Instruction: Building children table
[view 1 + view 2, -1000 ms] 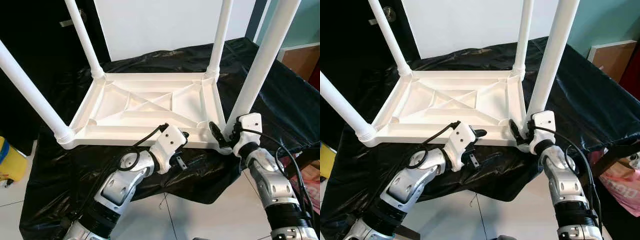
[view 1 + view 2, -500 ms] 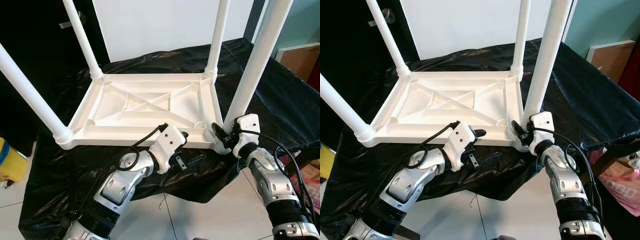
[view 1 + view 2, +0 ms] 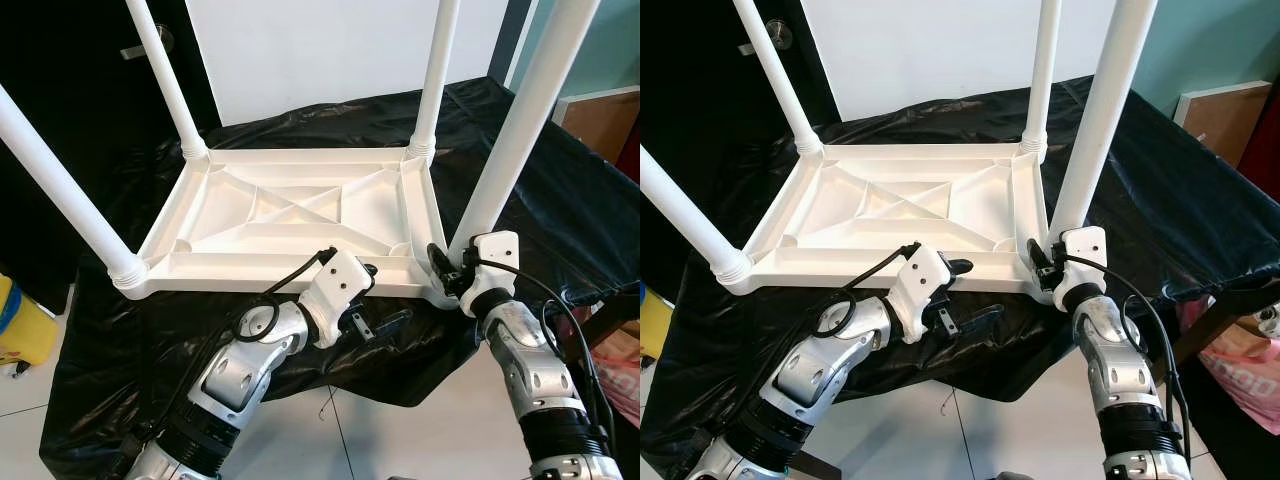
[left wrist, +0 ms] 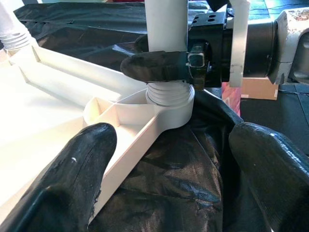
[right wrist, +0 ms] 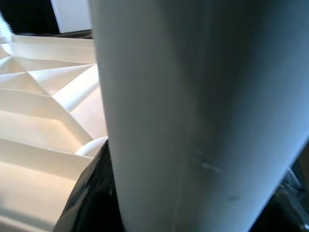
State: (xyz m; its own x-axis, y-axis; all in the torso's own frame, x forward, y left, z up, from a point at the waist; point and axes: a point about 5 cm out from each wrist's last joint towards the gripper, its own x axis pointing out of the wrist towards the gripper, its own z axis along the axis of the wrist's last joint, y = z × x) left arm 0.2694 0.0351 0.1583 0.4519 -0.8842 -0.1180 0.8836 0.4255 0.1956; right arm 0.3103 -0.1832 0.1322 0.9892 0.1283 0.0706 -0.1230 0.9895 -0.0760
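The white plastic tabletop (image 3: 290, 215) lies upside down on the black cloth (image 3: 330, 120), ribs facing up. A white leg stands in each corner socket. My right gripper (image 3: 447, 272) is shut on the near right leg (image 3: 515, 140) just above its socket; that leg (image 5: 193, 96) looms close in the right wrist view. My left gripper (image 3: 383, 297) is open at the tabletop's front edge, pointing at that same corner. In the left wrist view its fingers (image 4: 72, 179) straddle the corner socket (image 4: 169, 99), with nothing between them.
The black-covered surface (image 3: 560, 190) drops off just past the tabletop's front edge to a tiled floor. A yellow container (image 3: 20, 325) sits on the floor at left. A brown board (image 3: 605, 120) leans at the right, with a pink bag (image 3: 1240, 370) below.
My right forearm has swung slightly inward while keeping hold of the leg's base. The left arm and the tabletop have stayed where they were.
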